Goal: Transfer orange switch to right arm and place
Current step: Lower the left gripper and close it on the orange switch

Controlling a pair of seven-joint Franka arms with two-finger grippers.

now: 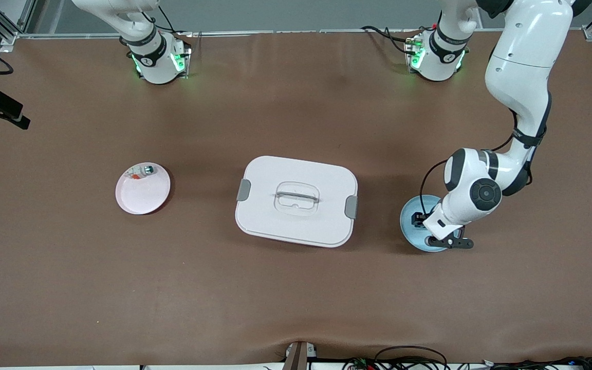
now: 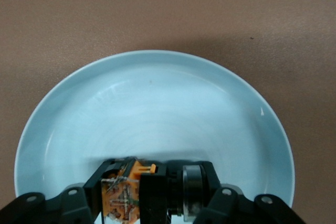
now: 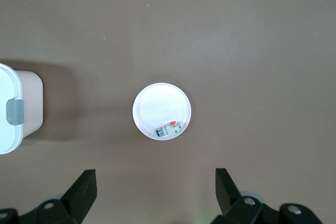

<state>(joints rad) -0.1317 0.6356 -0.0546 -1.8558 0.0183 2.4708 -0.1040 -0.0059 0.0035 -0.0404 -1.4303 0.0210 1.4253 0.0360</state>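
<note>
The orange switch (image 2: pixel 125 191), a small black block with an orange body and a silver-ringed end, lies low in a pale blue plate (image 2: pixel 157 108). My left gripper (image 2: pixel 155 192) is down in that plate and shut on the switch, one black finger on each side of it. In the front view the left gripper (image 1: pixel 422 221) sits over the blue plate (image 1: pixel 409 228) toward the left arm's end of the table. My right gripper (image 3: pixel 155 187) hangs open and empty high over the table, looking down on a pink plate (image 3: pixel 157 106). The right arm waits.
A white lidded box (image 1: pixel 296 200) with grey latches stands mid-table. The pink plate (image 1: pixel 142 191) toward the right arm's end holds a small white-grey part (image 1: pixel 142 172) with a red-orange bit. Cables lie along the table's near edge.
</note>
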